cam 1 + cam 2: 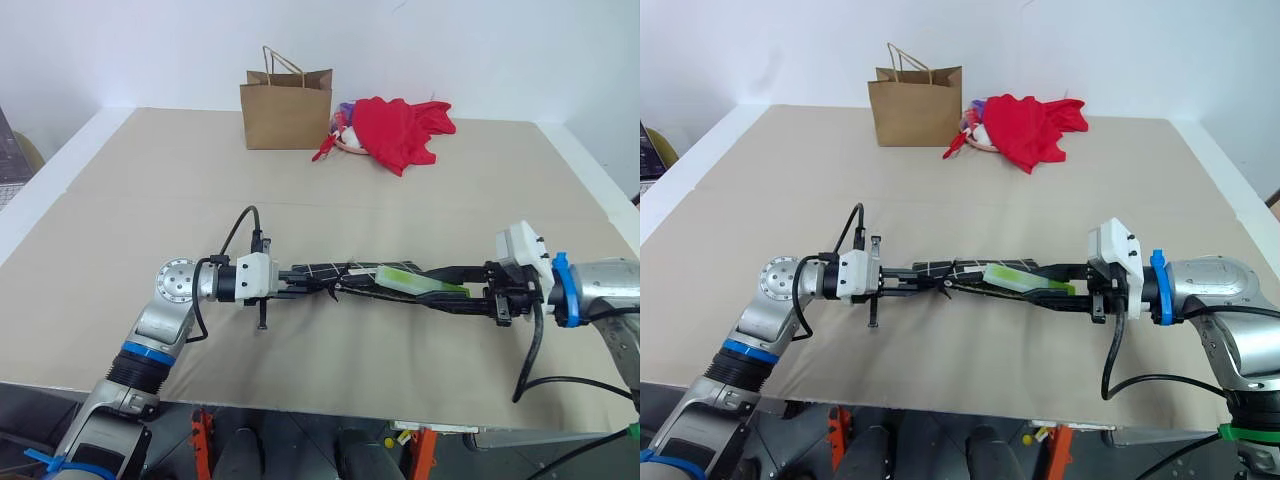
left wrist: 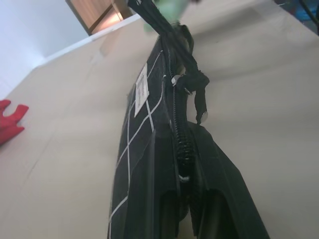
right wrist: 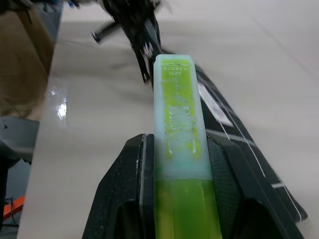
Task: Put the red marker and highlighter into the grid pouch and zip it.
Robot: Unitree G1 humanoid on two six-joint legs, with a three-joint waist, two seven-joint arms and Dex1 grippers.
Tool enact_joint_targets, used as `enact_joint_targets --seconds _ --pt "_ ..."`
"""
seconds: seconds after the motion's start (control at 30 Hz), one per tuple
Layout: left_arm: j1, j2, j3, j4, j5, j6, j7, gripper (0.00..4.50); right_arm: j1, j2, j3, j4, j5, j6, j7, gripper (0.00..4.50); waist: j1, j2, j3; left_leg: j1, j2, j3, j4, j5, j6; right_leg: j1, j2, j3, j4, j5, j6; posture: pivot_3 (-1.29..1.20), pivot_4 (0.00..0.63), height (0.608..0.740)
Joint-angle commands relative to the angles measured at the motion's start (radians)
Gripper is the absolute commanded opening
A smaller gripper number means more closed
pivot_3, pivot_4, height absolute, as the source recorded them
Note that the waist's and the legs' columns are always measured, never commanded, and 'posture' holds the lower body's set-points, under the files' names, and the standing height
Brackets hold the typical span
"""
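Jaws of the left gripper (image 1: 300, 283) clench 1 end of the grid pouch (image 1: 335, 273), held above the surface (image 1: 330, 230); right gripper (image 3: 174, 164) jaws grasp the highlighter (image 3: 175, 119) over it. Next: slide it into the zipper opening.

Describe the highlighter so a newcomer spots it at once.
Start at the beige table; near its front edge the two arms meet over the grid pouch. The highlighter, stubby and light green with a paler cap, sits clamped in the right pincer, the only green item there.
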Motion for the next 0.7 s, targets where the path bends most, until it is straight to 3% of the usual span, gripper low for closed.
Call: enact_joint_targets --seconds 0.03,0.23,0.7 --pt "0.005 0.004 0.007 -0.042 -0.013 0.009 0.015 0.00 0.006 -0.018 -0.011 -0.020 0.010 -0.003 0.030 1.11 0.000 0.000 0.000 0.000 0.000 0.000 0.000 0.000 0.000 0.000 0.000 0.000 0.000 0.000 0.000 0.00 0.150 0.739" --pt "0.007 0.010 0.008 -0.048 -0.007 0.008 0.012 0.00 0.038 -0.025 -0.018 -0.022 0.016 -0.027 0.083 1.11 0.000 0.000 0.000 0.000 0.000 0.000 0.000 0.000 0.000 0.000 0.000 0.000 0.000 0.000 0.000 0.00 0.150 0.739" --pt "0.001 0.004 0.006 -0.051 -0.007 0.011 0.011 0.00 0.026 -0.046 0.007 -0.011 -0.019 0.035 0.039 1.11 0.000 0.000 0.000 0.000 0.000 0.000 0.000 0.000 0.000 0.000 0.000 0.000 0.000 0.000 0.000 0.00 0.150 0.739"
